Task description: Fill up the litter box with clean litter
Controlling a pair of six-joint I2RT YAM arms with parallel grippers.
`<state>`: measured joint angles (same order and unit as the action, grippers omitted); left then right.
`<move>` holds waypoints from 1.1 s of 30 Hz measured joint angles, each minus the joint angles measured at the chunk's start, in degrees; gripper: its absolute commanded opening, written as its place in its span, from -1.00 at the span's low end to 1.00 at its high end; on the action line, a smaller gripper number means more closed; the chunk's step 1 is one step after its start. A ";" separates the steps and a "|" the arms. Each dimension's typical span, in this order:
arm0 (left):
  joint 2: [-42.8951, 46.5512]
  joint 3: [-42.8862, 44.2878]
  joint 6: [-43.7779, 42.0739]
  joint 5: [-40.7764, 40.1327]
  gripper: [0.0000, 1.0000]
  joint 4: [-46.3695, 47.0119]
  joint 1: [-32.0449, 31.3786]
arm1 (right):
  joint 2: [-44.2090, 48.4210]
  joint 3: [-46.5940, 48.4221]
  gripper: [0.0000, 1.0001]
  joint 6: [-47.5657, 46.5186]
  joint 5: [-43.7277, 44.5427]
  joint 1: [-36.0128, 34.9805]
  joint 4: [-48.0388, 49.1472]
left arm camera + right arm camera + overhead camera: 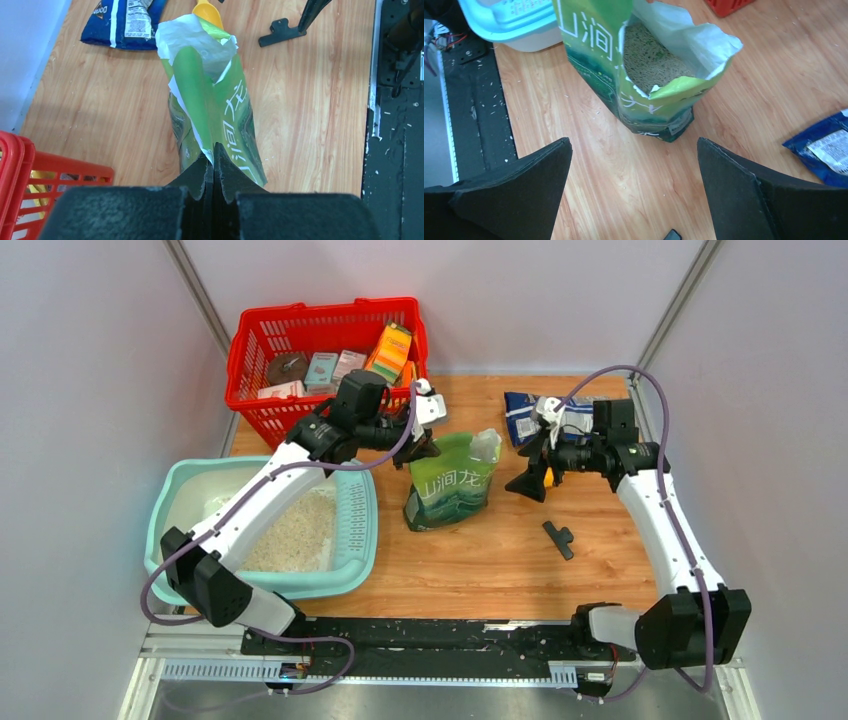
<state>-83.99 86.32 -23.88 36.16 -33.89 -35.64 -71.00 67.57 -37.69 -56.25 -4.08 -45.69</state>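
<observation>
Teal plastic, the box (168,502) sits at the left of the worktop (500,550), with a heap of pale litter (295,530) inside, partly under the left arm. The left tool (214,150) is pinched closed on the edge of the green bag (220,115), which stands open just right of the box. The right tool (634,141) hangs beside the bag, spread wide and empty.

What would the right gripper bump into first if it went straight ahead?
Probably the bag. It stands right ahead of the open right gripper, with nothing between them, though depth is hard to judge.
</observation>
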 measured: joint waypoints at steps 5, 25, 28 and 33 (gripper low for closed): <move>1.95 -2.32 -2.14 -0.50 -0.53 0.31 0.04 | 0.00 -1.07 0.99 -2.16 -1.40 -2.10 -0.42; 6.60 1.46 10.01 -9.40 0.23 8.33 9.40 | -15.47 5.27 0.82 -0.44 -5.90 -3.48 10.19; 5.77 2.03 12.31 -11.41 0.21 9.77 12.87 | -16.87 7.48 0.72 -0.50 -7.37 -4.59 9.99; 2.01 2.16 13.73 -12.57 0.15 10.64 14.95 | -17.86 8.48 0.61 -1.31 -9.16 -6.67 7.91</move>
<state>-81.97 88.49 -10.15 23.59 -23.24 -20.69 -88.86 76.05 -39.00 -65.41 -10.74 -37.78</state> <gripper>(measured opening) 0.595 0.817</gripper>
